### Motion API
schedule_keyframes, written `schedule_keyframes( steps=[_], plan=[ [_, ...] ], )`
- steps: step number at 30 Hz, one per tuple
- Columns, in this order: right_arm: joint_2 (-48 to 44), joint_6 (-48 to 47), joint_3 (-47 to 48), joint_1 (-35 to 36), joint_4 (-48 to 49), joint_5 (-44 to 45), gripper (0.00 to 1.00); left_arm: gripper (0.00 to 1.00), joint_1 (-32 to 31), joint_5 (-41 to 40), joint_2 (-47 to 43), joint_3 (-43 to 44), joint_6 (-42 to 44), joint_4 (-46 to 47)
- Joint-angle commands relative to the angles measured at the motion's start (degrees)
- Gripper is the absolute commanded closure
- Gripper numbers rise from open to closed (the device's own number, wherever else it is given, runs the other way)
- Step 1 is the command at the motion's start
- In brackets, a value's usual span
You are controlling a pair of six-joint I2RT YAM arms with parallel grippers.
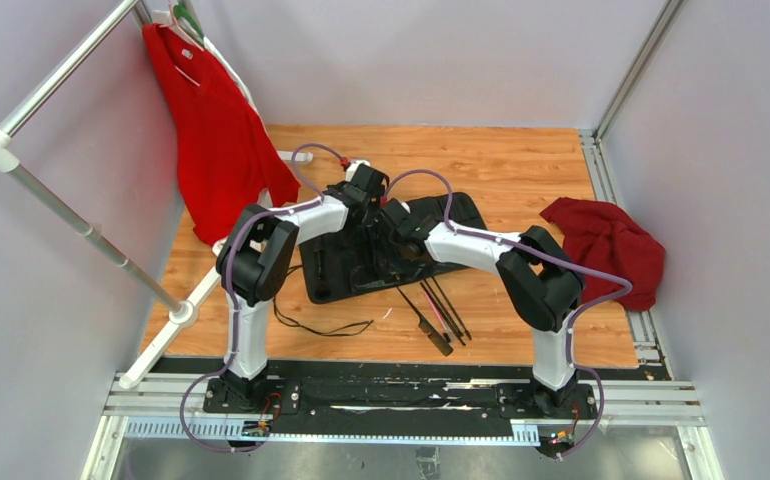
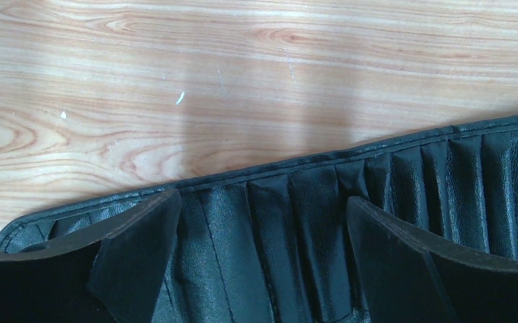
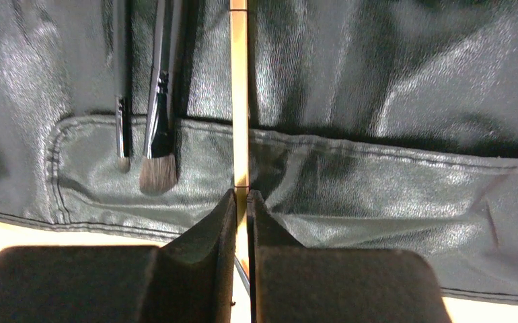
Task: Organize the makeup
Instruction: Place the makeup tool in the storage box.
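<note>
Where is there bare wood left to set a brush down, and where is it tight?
Bare wood runs along the far edge behind the case, between the hanging shirt and the red cloth. Crowded: the middle, where the left arm and right arm reach over the case, and the near side with loose brushes and the cord.

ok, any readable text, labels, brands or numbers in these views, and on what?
None readable. No print shows on the black brush case, the two brushes on it, the slim tool in the right claw, the loose brushes, the red shirt or the red cloth.
</note>
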Motion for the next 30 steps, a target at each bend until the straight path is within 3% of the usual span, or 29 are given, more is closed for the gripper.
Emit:
schedule_keyframes(
  steps=[1,16,30],
  plan=[
    [0.6,1.1,0.0,-1.1,4.8,3.8,0.99,0.01,-0.6,3.9,0.5,-2.4,-0.5,-2.4],
    [4.5,0.0,-0.8,-1.1,13.1,5.4,0.99,0.01,-0.6,5.3,0.3,-4.0,-1.2,-1.2],
    [5.7,-1.0,-0.1,-1.1,13.3,4.0,0.99,0.01,-0.3,3.2,-2.2,-3.9,-0.8,-1.9]
  ],
)
